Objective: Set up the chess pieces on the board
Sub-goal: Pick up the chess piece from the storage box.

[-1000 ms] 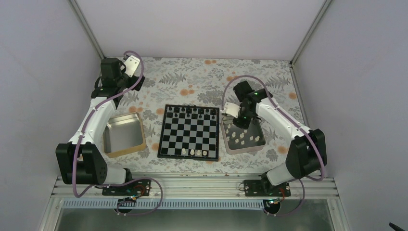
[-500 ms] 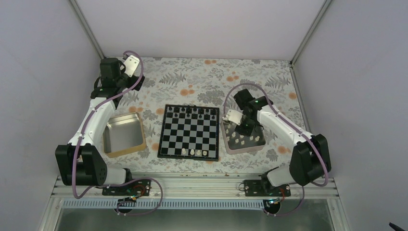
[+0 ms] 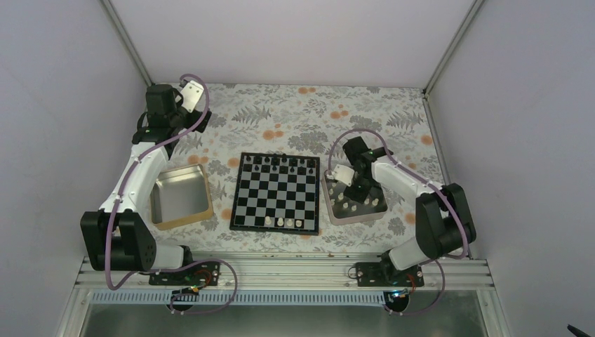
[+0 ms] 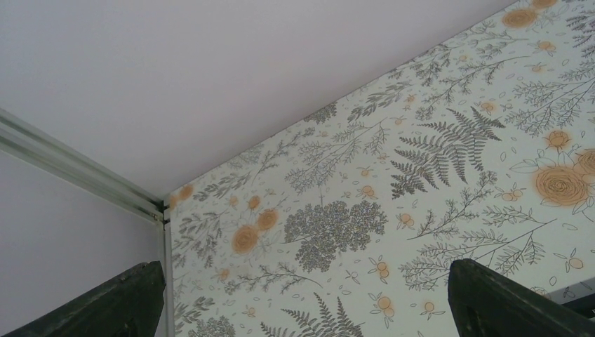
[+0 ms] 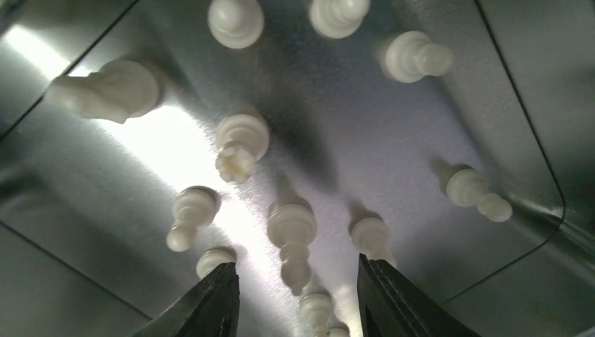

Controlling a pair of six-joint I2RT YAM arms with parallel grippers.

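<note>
The chequered board [image 3: 276,192] lies mid-table, with black pieces on its far row and a few white pieces [image 3: 284,222] on its near row. Right of it a metal tray [image 3: 379,210] holds several white pieces [image 3: 353,205]. My right gripper [image 3: 358,191] is low inside this tray. In the right wrist view it [image 5: 297,275] is open, and a tall white piece [image 5: 292,235] stands between the fingertips [image 5: 219,288], untouched. Other white pieces [image 5: 241,145] stand around it. My left gripper [image 3: 191,90] is open and empty at the far left, raised; its wrist view [image 4: 302,295] shows cloth, enclosure wall and a frame post.
An empty metal tray [image 3: 180,197] with a wooden rim lies left of the board. The flowered cloth [image 3: 295,116] covers the table. Enclosure walls and frame posts [image 4: 84,175] stand close at the far left corner.
My right gripper has moved nearer and down, from above the tray's far edge into the tray among the white pieces. The left arm has not moved.
</note>
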